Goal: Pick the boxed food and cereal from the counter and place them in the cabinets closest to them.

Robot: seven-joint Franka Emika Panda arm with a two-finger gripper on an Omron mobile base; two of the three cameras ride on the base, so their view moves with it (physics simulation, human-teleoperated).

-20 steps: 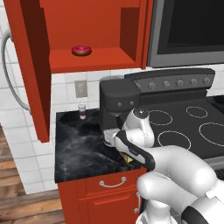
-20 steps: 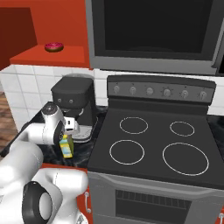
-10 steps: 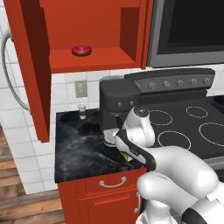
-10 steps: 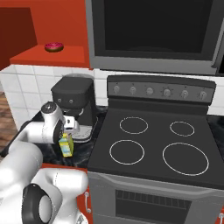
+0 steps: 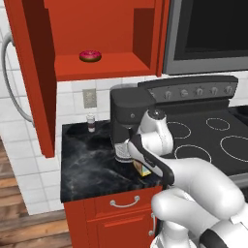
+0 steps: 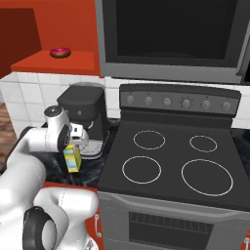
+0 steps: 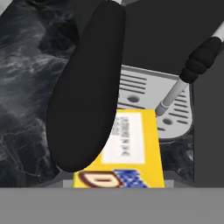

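**Robot arm grips yellow box at counter's edge, beside the coffee machine**

A white robot arm reaches low over the near right part of the counter (image 5: 89, 167), a glossy black worktop veined with white, where its gripper (image 6: 73, 152) is closed around a small yellow box (image 6: 72, 159). In the hand view the box (image 7: 127, 153) sits right under the camera, its white label and blue-and-white checked corner showing, with the coffee machine's dark handle in front of its left side; the jaws are clamped on the box. From the left base view only a sliver of the yellow box (image 5: 144, 169) shows beneath the arm's wrist, near the counter's front edge and close to the stove (image 6: 171, 166).

Just beyond the box stands a black coffee machine (image 6: 83, 119), its grey slotted drip tray (image 7: 144, 94) and steam wand (image 7: 188, 74) plain in the hand view. Farther left, against the tiled back wall, a small shaker (image 5: 90, 122) stands alone on the worktop, below a wall socket (image 5: 89, 98).

Below the worktop runs a red drawer front (image 5: 121, 203) with a curved white handle. Above and behind, the red wall cabinet (image 5: 121, 65) stands with its door (image 5: 29, 77) swung wide to the left, and a pink-iced doughnut (image 5: 90, 56) rests on its shelf. To the right of the cabinet hangs a dark microwave (image 6: 171, 39) over the four-ring stove.
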